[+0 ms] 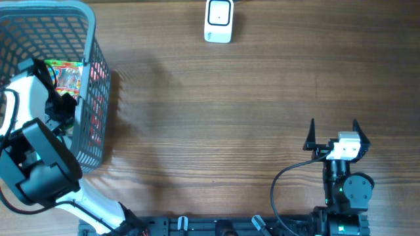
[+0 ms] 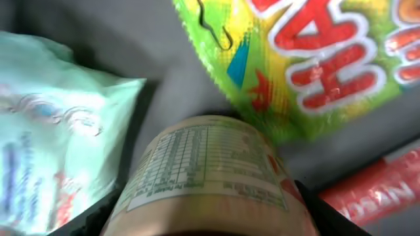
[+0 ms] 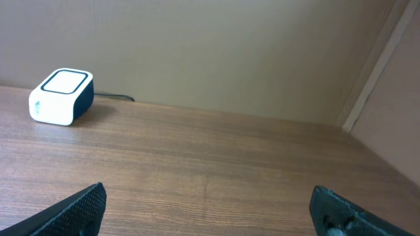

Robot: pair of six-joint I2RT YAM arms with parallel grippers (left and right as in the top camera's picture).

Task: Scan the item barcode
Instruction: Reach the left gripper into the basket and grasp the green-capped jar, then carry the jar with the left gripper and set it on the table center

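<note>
My left gripper (image 1: 62, 105) reaches down inside the grey mesh basket (image 1: 92, 39). In the left wrist view its dark fingers (image 2: 98, 219) press against both sides of a round container (image 2: 210, 170) with a nutrition label, so the left gripper (image 2: 210, 213) is shut on it. No barcode shows on the visible side. The white barcode scanner (image 1: 218, 19) stands at the table's far edge, and the right wrist view has the scanner (image 3: 61, 96) at far left. My right gripper (image 1: 333, 128) rests open near the front right, and the right gripper (image 3: 210, 210) holds nothing.
Inside the basket lie a green and yellow candy bag (image 2: 308, 59), a pale green pouch (image 2: 52, 124) and a red packet (image 2: 380, 190). The candy bag (image 1: 67, 75) also shows from overhead. The scanner's cable runs off the far edge.
</note>
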